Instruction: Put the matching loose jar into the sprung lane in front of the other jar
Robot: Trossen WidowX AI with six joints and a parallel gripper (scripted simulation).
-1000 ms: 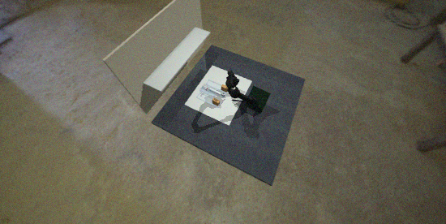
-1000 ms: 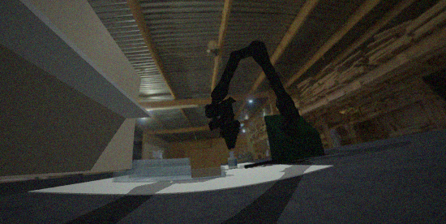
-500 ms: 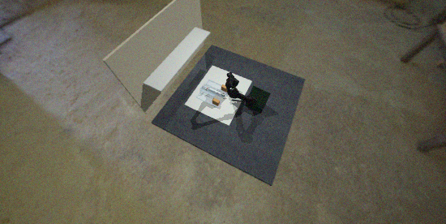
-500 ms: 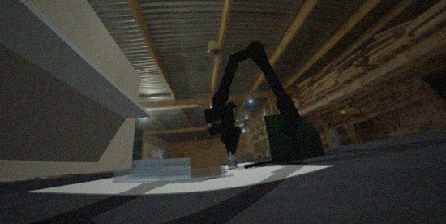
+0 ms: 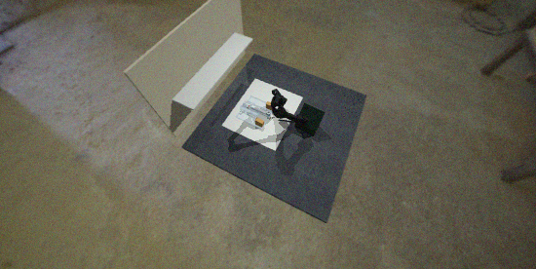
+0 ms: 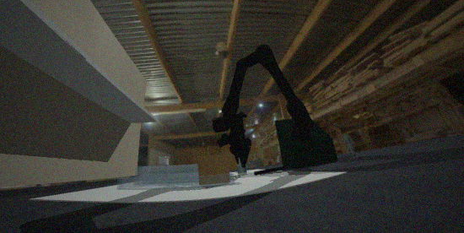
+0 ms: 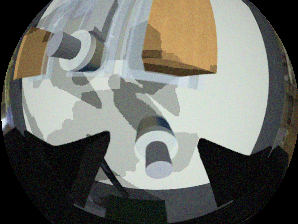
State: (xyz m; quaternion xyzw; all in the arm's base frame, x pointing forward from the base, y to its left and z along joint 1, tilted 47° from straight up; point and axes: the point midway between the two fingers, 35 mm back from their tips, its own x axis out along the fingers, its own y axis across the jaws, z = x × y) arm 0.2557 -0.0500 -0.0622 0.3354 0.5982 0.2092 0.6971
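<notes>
A loose jar (image 7: pixel 156 146) (image 6: pixel 241 169) stands upright on the white sheet, with a grey cap, a pale shoulder and a dark band low on its body. My gripper (image 7: pixel 156 140) (image 6: pixel 241 164) is open and points down over this jar; in the wrist view a fingertip stands on either side of it, with gaps. Its tips are near the height of the cap; touching is not visible. A similar jar (image 7: pixel 85 50) stands at the front end of the clear lane (image 7: pixel 112 42) (image 5: pixel 254 109). The pusher plate cannot be made out.
An orange-brown block (image 7: pixel 182 37) (image 5: pixel 259 122) (image 6: pixel 214 171) stands beside the lane, and a second block (image 7: pixel 31 52) (image 5: pixel 268 105) on its other side. The white sheet (image 5: pixel 276 140) lies on a dark mat (image 5: pixel 312 186). A pale shelf (image 5: pixel 211 71) and upright panel (image 5: pixel 195 30) stand beyond.
</notes>
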